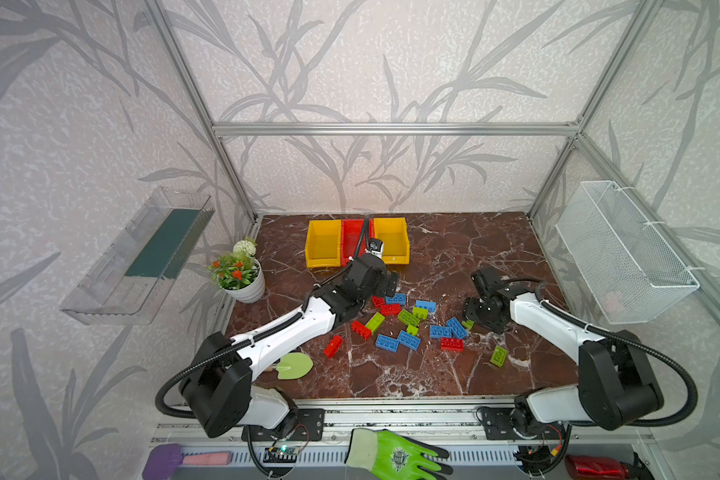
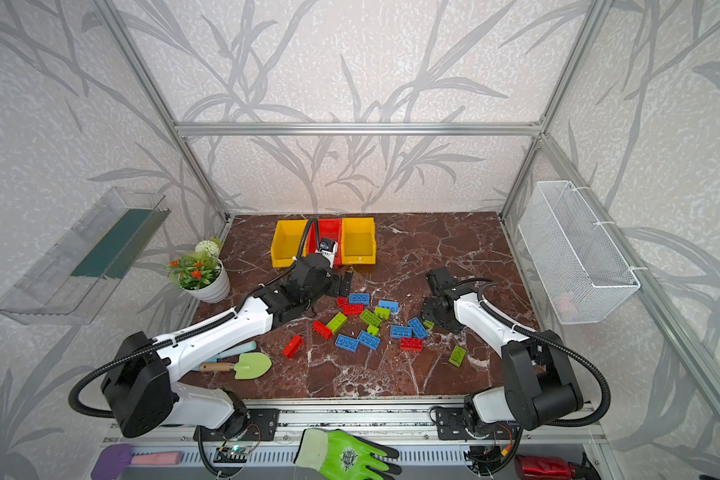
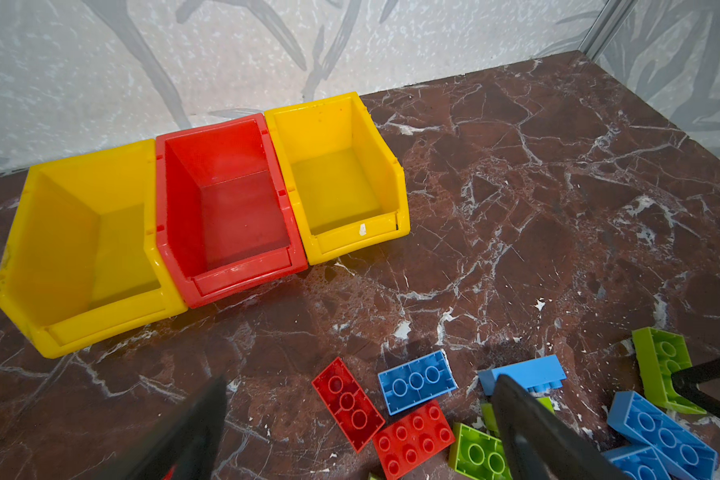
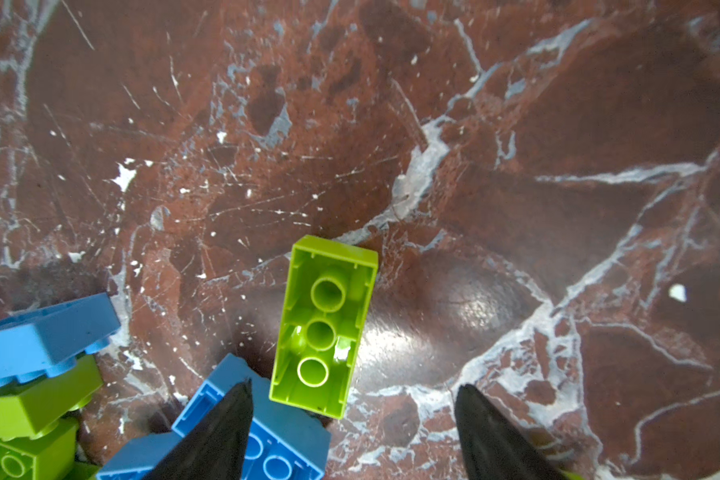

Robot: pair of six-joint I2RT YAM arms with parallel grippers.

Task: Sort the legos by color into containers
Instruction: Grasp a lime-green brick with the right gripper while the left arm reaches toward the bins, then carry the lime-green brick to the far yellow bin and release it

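Marble tabletop, legos partly behind left arm; left gripper, right gripper both open.

Grey leaf-patterned walls, silver frame rails, reddish-brown marble tabletop (white-veined)

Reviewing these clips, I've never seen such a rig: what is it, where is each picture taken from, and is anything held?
Two robot arms with pincer grippers work over a marble table. Two pictures look down from overhead, nearly alike; the other two come from a camera on each wrist. Red, blue and green legos lie scattered; the three containers at the back are empty. The left gripper is open, holding nothing. The right gripper is open by a green lego, not gripping it.
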